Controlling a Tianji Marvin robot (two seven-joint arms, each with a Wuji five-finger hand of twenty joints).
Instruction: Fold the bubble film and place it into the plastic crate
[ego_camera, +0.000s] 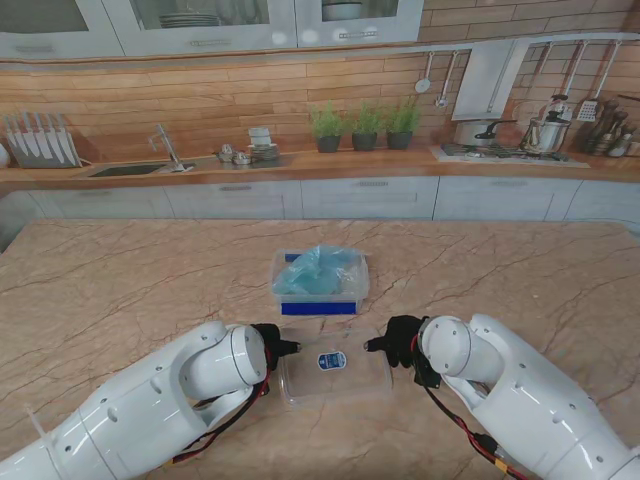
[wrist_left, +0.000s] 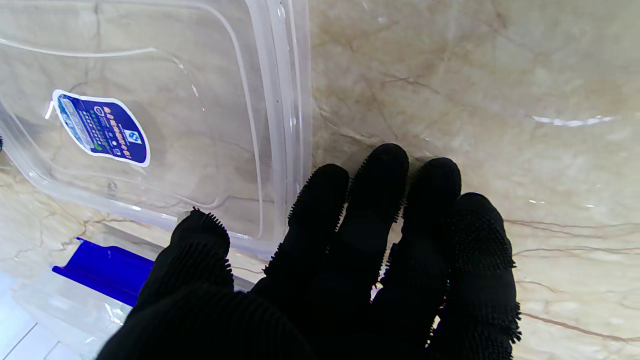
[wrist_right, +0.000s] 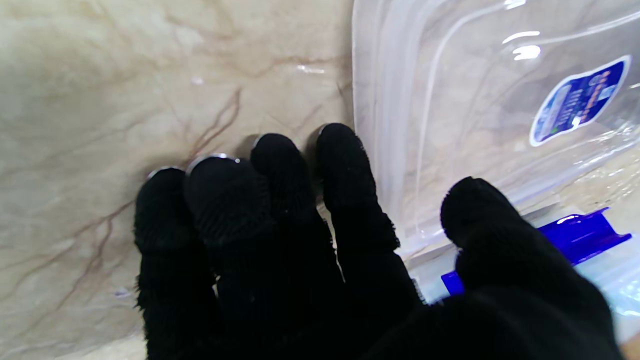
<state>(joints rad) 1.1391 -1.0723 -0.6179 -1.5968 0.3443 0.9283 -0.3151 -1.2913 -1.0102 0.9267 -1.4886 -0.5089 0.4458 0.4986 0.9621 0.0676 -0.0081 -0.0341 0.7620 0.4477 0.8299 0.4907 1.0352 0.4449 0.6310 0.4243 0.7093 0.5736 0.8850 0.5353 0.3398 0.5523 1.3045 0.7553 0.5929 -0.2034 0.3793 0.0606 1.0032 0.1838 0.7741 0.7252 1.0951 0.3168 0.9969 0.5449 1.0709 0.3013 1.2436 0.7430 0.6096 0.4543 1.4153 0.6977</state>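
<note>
a beige veined marble table (ego_camera: 120, 290) filled a wood-walled kitchen. one clear plastic crate (ego_camera: 320, 292) with a blue clip held the crumpled blue bubble film (ego_camera: 315, 268). nearer to me lay one clear stickered lid (ego_camera: 335, 367). my left hand (ego_camera: 272, 347) and right hand (ego_camera: 398, 340), black-gloved, flanked it, fingers loose, grasping nothing.

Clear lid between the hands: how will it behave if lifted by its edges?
The clear lid looks thin, so probably light and somewhat bendy. Its glossy plastic may slip. It lies flat on the marble table, leaving little edge to get under.
</note>
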